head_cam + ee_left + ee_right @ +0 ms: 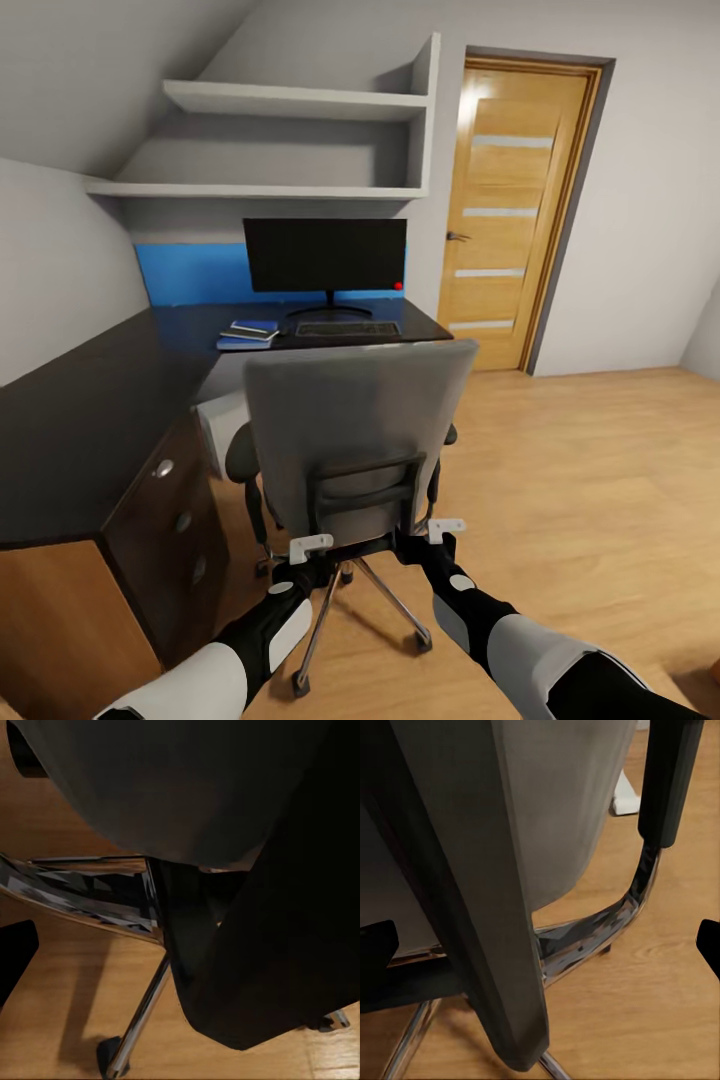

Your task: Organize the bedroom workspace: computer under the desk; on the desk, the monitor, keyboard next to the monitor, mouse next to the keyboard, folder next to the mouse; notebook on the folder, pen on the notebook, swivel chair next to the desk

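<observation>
I have both grippers, left [312, 546] and right [445, 527], at the chair [360, 430] back's lower frame, finger state unclear, chair facing the desk [90, 420] edge; push evenly, low, to avoid swivel.

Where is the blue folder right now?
In the head view, the flat blue folder lies on the black-topped desk, left of the silver-framed keyboard, beyond the grey swivel chair.
</observation>
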You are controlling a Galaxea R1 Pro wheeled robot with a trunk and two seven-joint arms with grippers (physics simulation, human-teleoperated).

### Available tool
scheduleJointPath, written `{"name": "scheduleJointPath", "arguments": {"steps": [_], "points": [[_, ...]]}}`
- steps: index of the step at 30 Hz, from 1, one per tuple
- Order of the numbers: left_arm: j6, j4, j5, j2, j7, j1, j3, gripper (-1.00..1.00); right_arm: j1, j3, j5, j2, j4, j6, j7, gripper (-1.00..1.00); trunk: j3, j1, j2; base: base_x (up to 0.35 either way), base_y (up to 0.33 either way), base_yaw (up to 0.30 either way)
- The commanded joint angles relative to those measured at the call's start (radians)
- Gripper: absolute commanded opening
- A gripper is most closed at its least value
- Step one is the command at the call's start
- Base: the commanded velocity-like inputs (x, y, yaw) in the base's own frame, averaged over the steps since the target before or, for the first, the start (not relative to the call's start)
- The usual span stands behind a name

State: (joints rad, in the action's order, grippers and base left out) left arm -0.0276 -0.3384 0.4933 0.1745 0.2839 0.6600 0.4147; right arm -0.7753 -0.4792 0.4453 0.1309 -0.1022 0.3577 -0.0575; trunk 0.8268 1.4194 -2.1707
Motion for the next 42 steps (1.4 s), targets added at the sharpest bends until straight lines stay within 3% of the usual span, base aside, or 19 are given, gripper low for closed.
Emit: {"name": "scheduleJointPath", "arguments": {"steps": [1,42], "points": [[-0.003,0.001,-0.003,0.000,0.013,0.001,-0.003,1.00,-0.001,0.027,0.016,-0.001,0.001,0.006,-0.012,1.00,0.001,0.000,0.000,0.323,0.000,0.000],[-0.004,0.001,-0.001,0.000,0.014,0.001,-0.002,1.00,-0.001,0.027,0.016,-0.001,0.001,0.006,-0.012,1.00,0.001,0.000,0.000,0.322,-0.046,0.000]]}}
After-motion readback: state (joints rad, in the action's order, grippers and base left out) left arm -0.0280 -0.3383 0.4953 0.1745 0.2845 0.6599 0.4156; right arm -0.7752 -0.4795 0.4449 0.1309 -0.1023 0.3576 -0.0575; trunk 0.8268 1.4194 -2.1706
